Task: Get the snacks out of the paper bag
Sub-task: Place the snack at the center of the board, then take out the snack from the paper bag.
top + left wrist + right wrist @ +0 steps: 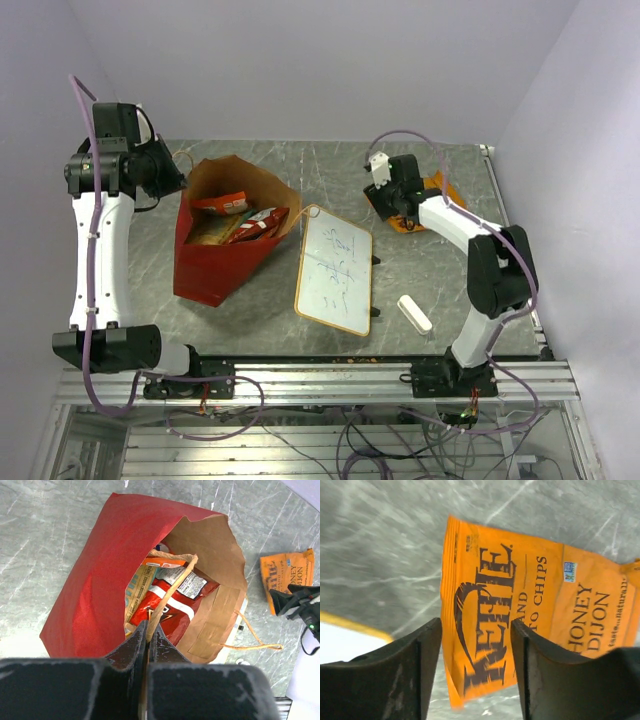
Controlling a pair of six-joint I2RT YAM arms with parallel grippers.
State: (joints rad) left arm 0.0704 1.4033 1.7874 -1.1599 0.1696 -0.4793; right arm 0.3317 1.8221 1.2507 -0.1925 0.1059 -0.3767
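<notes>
The red paper bag (pixel 215 265) stands upright with its mouth open upward. My left gripper (pixel 175 180) is shut on its string handle (pixel 172 587) and holds the mouth up; in the left wrist view my left gripper (pixel 147 630) has its jaws pressed together. Inside the bag (pixel 90 590) lie a red packet (pixel 175 605), an orange packet (pixel 228 203) and a teal and yellow one (pixel 136 587). My right gripper (pixel 476 645) is open just above an orange chips packet (pixel 530 590) that lies flat on the table (pixel 447 190).
A wood-framed whiteboard (pixel 335 268) lies mid-table between the bag and my right arm. A white eraser block (pixel 414 313) lies near the front right. The bag's second handle (pixel 255 642) hangs loose. The table's right edge is close behind the orange packet.
</notes>
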